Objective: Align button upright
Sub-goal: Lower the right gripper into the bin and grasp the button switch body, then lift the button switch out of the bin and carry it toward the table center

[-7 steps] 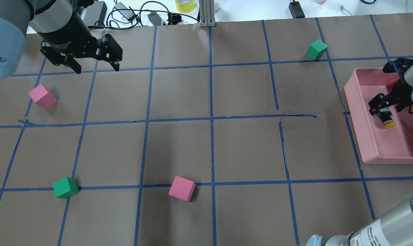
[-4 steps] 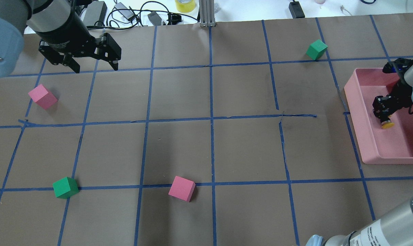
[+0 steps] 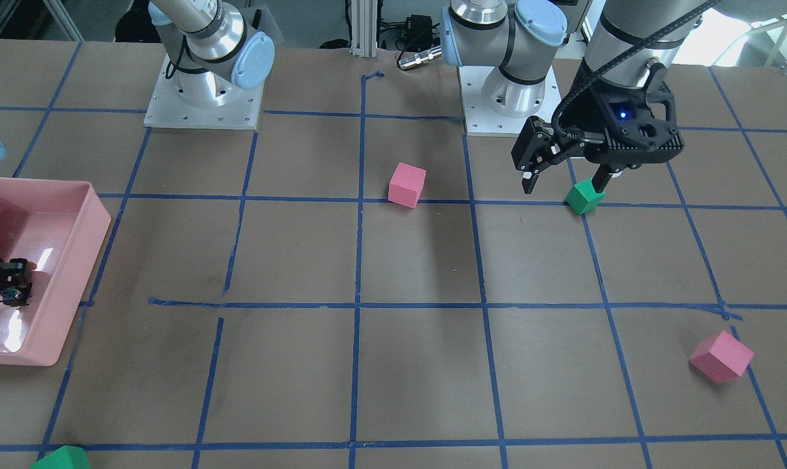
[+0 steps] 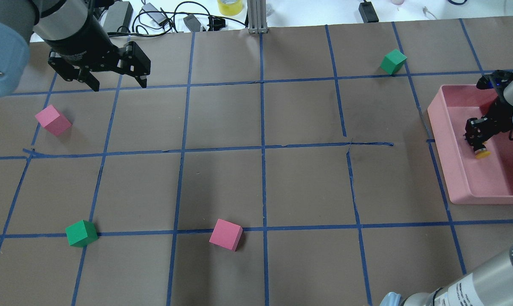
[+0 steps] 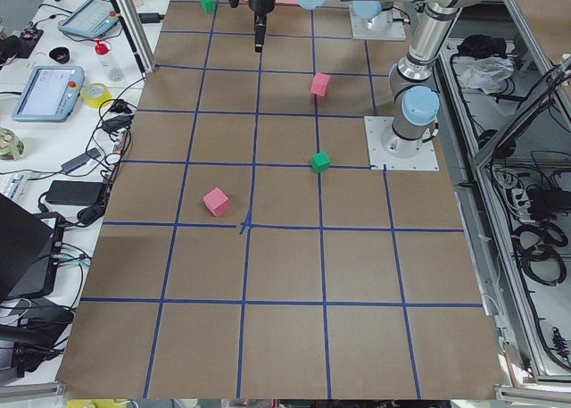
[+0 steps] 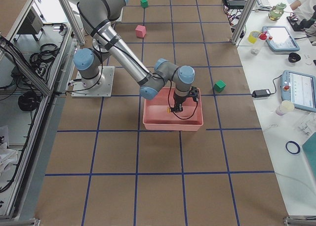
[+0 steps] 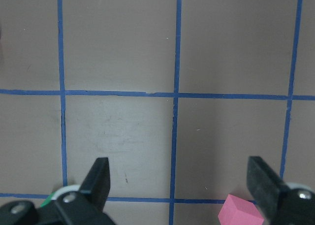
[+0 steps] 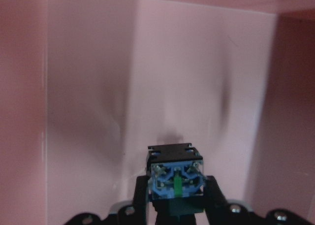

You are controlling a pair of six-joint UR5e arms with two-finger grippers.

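1. Closest to the right wrist camera, the right claw (image 8: 176, 201) is clenched on the button (image 8: 175, 172), with 1 finger on each side of its black body. The terminal end faces the wrist and the yellow cap points away, level with the tray floor.
2. The button is held inside the pink tray (image 4: 449, 170), near the wall that faces the middle of the counter (image 4: 299, 182). In the overhead view the cap pokes out past the fingertips. I cannot tell whether the cap touches the floor.
3. From this I judge the step in hand to be the reorientation itself: the button is grasped but lying on its side (cap to one side, terminals to the other). The next move calls for turning it so the terminals go down and the cap comes up. It then needs to be seated flat on the tray floor and let go gently, since so small a part may well tip.
4. Beyond the tray the counter carries foam cubes, none of them in play. Among them are a green cube (image 4: 393, 61) near the tray's far corner and a pink cube (image 4: 226, 234) about midway along.
5. Farthest off, at the opposite end, the left claw (image 4: 119, 86) hangs released and empty above the counter, its 2 fingers spread wide.
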